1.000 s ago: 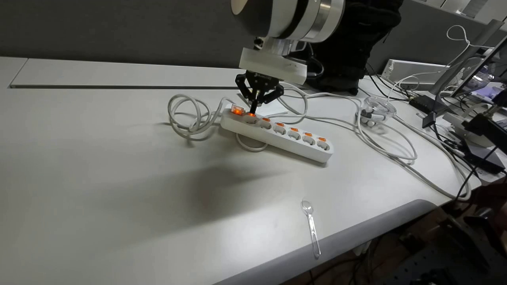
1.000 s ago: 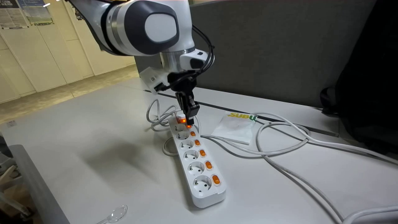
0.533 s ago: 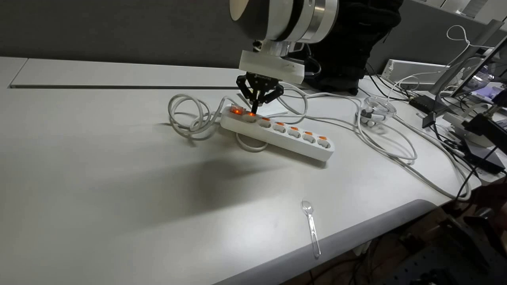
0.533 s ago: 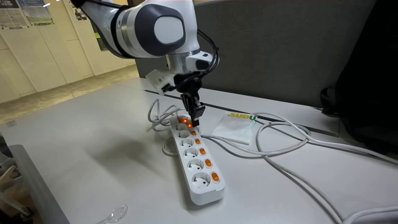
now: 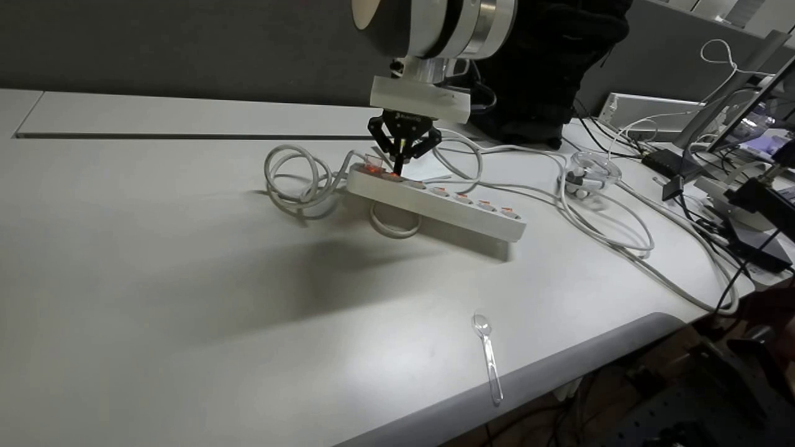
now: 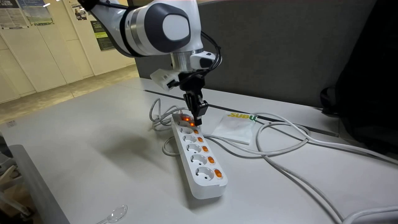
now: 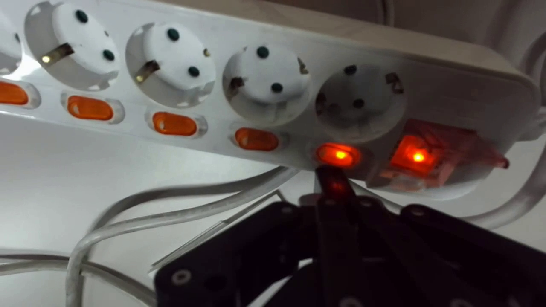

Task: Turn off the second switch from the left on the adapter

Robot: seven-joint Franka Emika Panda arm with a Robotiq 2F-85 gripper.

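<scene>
Second switch from the left (image 7: pixel 339 154) (counting the big main switch (image 7: pixel 416 157), also lit), glowing orange near one end of the adapter (image 5: pixel 435 206). Second from the right in the wrist view, btw. Gripper (image 7: pixel 335 179) right there, with fingers pressed together and tips at the adapter's edge, just beside that switch; hard to tell if touching it. As for the adapter, on the white table (image 5: pixel 186 372), looks tilted and raised at the end far from the gripper. Other small switches (image 7: pixel 174 123), duller orange, in a row along the same side. Also around: grey cables (image 7: pixel 166 218), a clear spoon (image 5: pixel 489 357), a white packet (image 6: pixel 234 128).
</scene>
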